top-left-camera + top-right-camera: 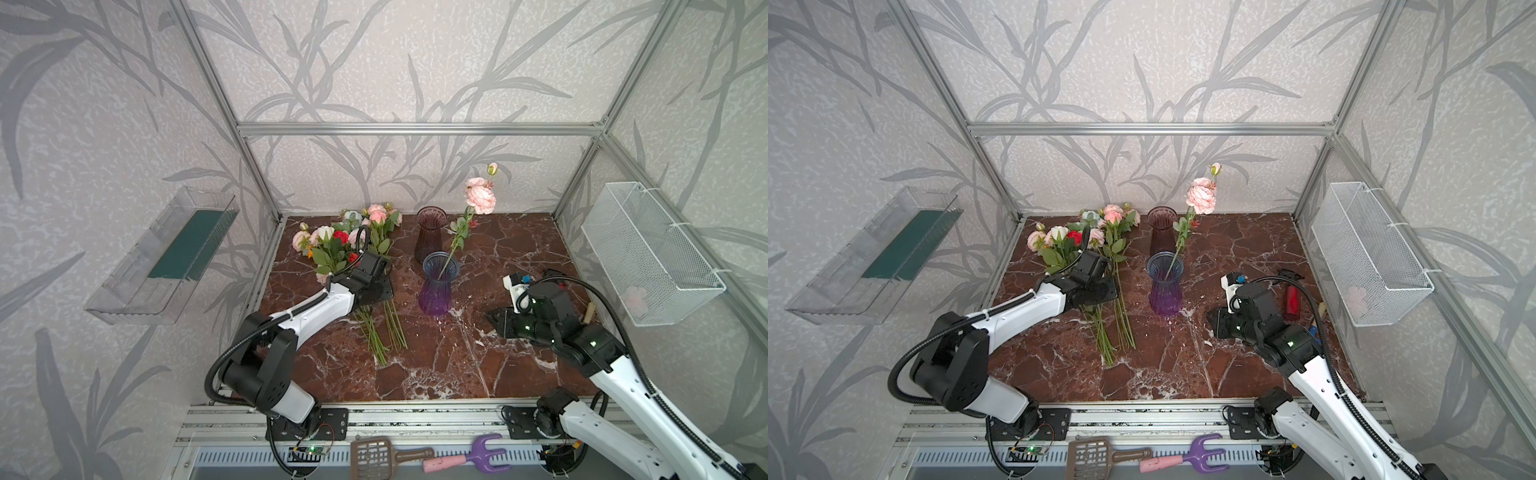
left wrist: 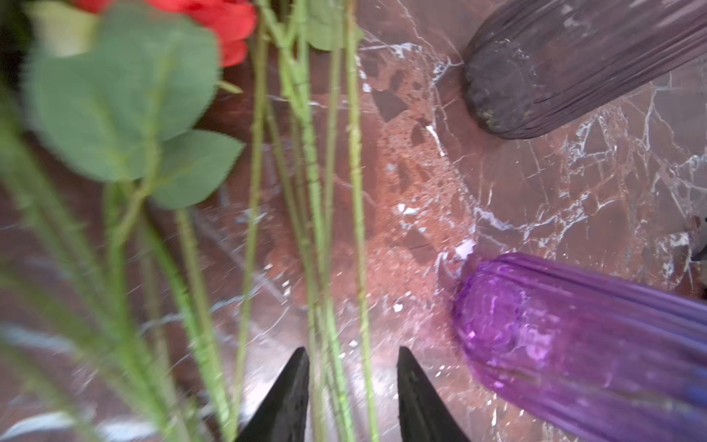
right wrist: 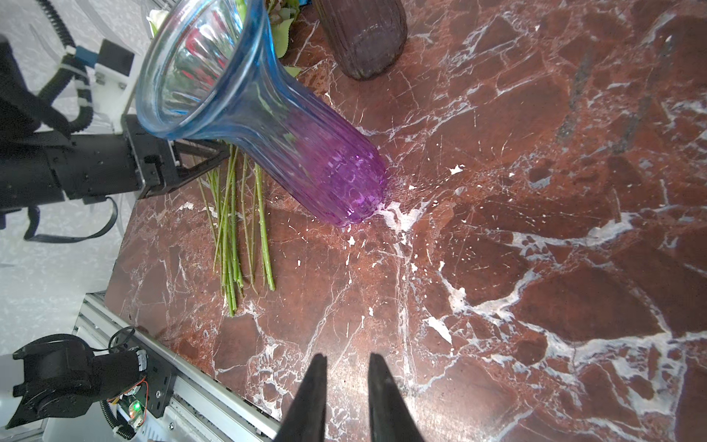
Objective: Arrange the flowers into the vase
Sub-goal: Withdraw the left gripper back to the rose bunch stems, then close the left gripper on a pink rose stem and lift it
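Straddled several stems (image 2: 357, 191) with left gripper (image 2: 352, 356), jaws half-open, nothing clamped — risked hoisting a tangle against the purple vase (image 2: 554, 344); right gripper (image 3: 347, 359) narrowly parted, empty.

Glossy marble tbl (image 1: 415, 365), ribbed glass vase (image 1: 436, 291)

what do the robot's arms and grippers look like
The left arm and right arm have white shells, black joints and a looping black ribbed cable. Small green lights glow on the right arm. The left gripper and right gripper each have two black pointed fingers.
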Controlling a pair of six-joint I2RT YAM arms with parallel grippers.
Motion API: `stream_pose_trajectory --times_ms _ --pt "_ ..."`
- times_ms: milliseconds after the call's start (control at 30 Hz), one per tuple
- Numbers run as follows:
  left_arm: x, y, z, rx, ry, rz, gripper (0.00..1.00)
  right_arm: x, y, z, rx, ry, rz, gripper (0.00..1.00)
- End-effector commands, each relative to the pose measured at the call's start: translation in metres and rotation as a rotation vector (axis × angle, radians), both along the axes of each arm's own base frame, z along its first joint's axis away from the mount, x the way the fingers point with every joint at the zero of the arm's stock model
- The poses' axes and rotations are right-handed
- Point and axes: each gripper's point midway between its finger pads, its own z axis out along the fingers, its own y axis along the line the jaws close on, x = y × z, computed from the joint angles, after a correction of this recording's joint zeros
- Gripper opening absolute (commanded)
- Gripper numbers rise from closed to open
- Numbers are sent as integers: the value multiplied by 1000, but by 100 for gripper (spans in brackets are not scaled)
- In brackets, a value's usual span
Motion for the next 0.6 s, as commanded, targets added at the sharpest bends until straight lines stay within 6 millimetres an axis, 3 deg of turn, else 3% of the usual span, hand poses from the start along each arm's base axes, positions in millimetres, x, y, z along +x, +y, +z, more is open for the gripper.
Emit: stream_pose_trajectory --times_ms 0,367,467,567 --pt "5 -9 -7 -8 58 -19 35 3 2 -1 7 0 -1 21" --pt "3 -24 -47 -42 144 -49 34 1 -2 -3 1 -3 -15 21" --pt "2 -28 -49 -66 144 -66 25 0 -2 -1 6 -3 -13 21" --pt "4 -31 -38 -83 114 -82 15 -1 -3 3 9 -9 -14 21"
